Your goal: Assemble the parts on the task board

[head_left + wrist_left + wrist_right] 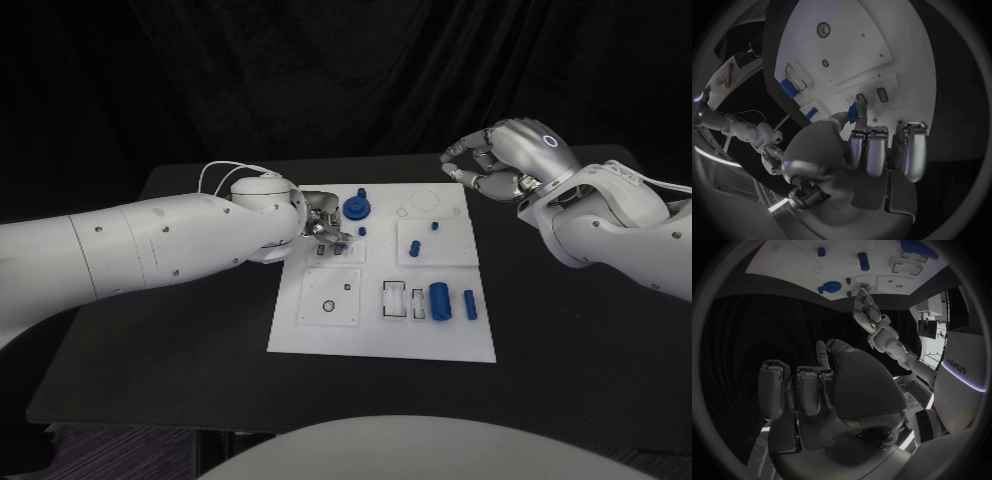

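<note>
Head view: left hand (320, 228) is low over the board's (382, 340) far-left corner, fingers curled, just beside the blue disc (355, 208); can't tell if it grips anything. Right hand (498, 158) hovers beyond the far-right corner, fingers curled in, nothing in them. Blue cylinder (438, 300) lies near-right, well apart from both.

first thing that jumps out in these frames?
The white task board in the middle of the black table, dotted with small blue parts, such as the blue cylinder near its right edge. The left hand is down over the board's upper left area, near a round blue part. The right hand hangs curled above the board's far right corner.
</note>
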`<action>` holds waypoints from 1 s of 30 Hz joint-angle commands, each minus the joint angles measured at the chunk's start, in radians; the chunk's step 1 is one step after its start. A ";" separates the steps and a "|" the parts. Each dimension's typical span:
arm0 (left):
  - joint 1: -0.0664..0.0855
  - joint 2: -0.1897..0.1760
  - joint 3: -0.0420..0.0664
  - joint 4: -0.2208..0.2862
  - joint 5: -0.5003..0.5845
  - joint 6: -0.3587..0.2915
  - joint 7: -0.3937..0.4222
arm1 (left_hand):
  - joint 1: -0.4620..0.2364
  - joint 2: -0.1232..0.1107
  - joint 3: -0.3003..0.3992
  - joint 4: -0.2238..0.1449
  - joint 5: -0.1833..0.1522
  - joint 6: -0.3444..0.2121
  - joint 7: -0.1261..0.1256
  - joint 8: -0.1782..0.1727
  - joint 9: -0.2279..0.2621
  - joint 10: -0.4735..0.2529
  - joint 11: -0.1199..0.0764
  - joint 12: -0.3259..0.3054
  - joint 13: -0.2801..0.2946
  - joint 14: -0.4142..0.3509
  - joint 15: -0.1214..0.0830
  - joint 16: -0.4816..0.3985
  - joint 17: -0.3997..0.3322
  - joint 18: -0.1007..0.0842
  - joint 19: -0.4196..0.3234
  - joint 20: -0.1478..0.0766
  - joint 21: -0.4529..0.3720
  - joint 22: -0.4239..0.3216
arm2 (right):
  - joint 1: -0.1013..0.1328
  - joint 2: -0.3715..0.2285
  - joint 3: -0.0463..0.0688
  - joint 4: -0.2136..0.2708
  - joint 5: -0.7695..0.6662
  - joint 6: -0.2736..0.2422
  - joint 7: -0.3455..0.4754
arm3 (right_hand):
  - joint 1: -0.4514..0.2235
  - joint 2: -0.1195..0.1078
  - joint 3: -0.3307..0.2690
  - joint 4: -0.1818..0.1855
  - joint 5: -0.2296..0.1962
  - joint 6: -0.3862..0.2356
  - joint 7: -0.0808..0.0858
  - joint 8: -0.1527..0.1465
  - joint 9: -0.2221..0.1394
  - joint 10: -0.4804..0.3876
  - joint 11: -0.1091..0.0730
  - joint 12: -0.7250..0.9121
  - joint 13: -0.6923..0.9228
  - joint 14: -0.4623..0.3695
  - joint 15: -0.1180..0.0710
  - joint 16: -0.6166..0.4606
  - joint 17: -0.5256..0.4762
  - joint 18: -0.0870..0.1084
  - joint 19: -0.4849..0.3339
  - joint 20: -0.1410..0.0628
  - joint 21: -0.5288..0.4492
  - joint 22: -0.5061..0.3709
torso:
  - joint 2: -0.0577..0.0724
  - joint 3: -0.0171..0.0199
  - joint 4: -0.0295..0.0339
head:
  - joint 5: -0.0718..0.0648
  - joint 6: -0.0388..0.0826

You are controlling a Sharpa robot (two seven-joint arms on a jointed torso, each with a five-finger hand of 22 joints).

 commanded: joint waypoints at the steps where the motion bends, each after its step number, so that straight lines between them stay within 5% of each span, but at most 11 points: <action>1: -0.002 -0.004 0.001 0.007 0.001 -0.026 0.009 | -0.004 -0.006 0.010 0.001 -0.005 0.004 -0.001 -0.006 0.003 0.104 -0.007 0.003 0.261 0.106 -0.006 0.006 0.263 -0.013 -0.001 -0.007 -0.003 0.128 | -0.004 -0.001 0.001 0.000 -0.006 0.005 -0.027 | 0.011 0.000 0.005 -0.001 0.005 0.007 0.002 -0.001 -0.001 0.106 0.009 0.003 0.263 0.094 0.008 -0.004 0.228 -0.003 0.042 0.007 -0.003 0.216 | 0.000 0.0013 -0.0011 | 0.005 0.000; 11: -0.015 -0.015 0.001 0.007 0.001 -0.044 0.001 | -0.019 -0.009 0.030 0.006 -0.026 0.005 0.000 -0.013 0.010 0.104 -0.006 0.003 0.261 0.106 -0.006 0.006 0.263 -0.013 -0.002 -0.006 -0.005 0.128 | -0.007 0.001 0.001 -0.001 -0.006 -0.002 -0.045 | 0.015 0.002 0.010 -0.004 0.006 0.008 0.002 -0.001 -0.001 0.106 0.010 0.003 0.263 0.094 0.008 -0.006 0.226 -0.002 0.040 0.007 -0.008 0.214 | -0.001 0.0013 -0.0021 | 0.019 0.000; 30: -0.054 -0.048 0.001 0.027 0.001 -0.090 -0.002 | -0.036 -0.012 0.052 0.012 -0.045 0.009 0.000 -0.023 0.020 0.104 -0.006 0.003 0.261 0.106 -0.007 0.006 0.263 -0.012 -0.002 -0.007 -0.008 0.128 | -0.010 -0.005 0.001 -0.001 -0.006 0.004 -0.073 | 0.022 0.006 0.017 -0.010 0.008 0.009 0.004 -0.002 -0.001 0.106 0.012 0.003 0.263 0.093 0.009 -0.009 0.223 -0.001 0.038 0.008 -0.013 0.212 | 0.000 0.0000 -0.0019 | 0.017 0.000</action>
